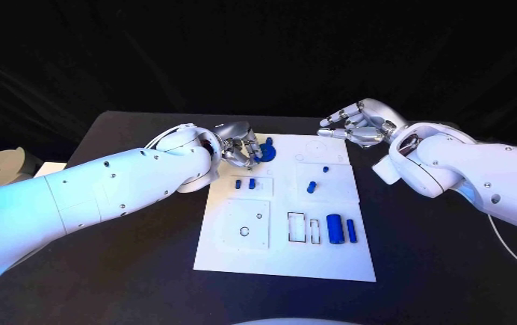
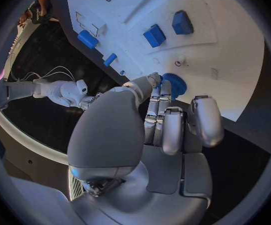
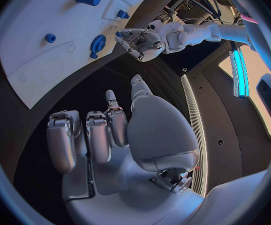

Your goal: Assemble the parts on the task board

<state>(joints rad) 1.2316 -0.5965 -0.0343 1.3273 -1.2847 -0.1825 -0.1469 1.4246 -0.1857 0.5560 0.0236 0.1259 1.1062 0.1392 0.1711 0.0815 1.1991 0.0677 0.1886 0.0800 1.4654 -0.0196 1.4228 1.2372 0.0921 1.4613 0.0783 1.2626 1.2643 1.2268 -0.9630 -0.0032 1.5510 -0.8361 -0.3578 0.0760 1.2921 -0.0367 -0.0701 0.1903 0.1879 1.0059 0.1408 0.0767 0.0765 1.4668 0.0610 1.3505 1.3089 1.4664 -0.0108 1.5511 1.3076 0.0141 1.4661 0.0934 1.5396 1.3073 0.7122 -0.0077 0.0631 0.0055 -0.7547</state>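
Gear (image 1: 267, 148) touched by left robot hand (image 1: 239, 150) (fingertips).

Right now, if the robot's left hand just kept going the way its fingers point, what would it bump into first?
Probably the blue toothed gear on the white task board. The left hand has its fingertips right at it, though whether they already touch is unclear.

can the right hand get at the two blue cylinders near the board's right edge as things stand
Probably yes. The right hand hovers open past the task board's far right corner, holding nothing. The blue cylinders lie uncovered, with the left hand busy at the blue gear across the board.
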